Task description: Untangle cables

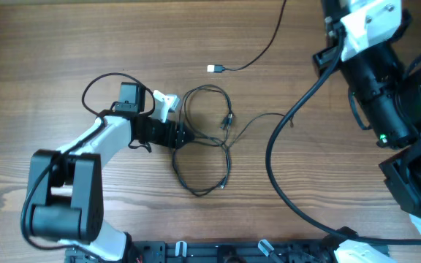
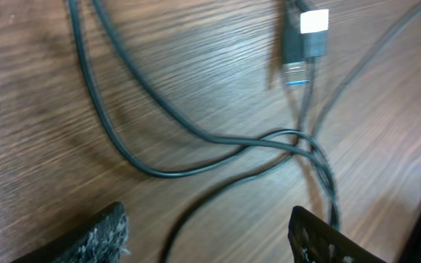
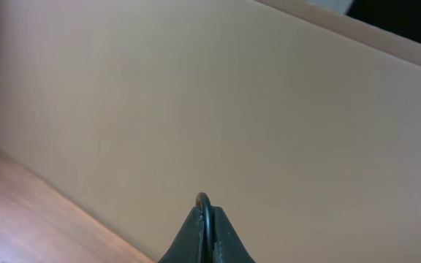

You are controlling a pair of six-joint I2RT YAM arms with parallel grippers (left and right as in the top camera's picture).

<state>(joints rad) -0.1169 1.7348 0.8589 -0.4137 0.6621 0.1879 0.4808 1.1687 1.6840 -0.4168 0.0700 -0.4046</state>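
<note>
Left fingers (image 2: 102,232) spread wide, low over the tabletop (image 1: 64,44). The cables (image 2: 152,172) lie crossed just ahead of them, with one strand running back between the tips. Right fingers (image 3: 190,239) are pinched together, with a thin dark loop showing at the tip, well away from the cables.

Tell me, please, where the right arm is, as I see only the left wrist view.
Observer: The right arm stands at the overhead view's far right, apart from the tangled cables.
Operator: Are its jaws open?
Observer: No, the right gripper has its jaws shut, with a thin dark loop showing at the tip.
Operator: Does any cable lie outside my frame?
Observer: Yes, a separate cable with a white plug runs off the overhead view's top edge.
</note>
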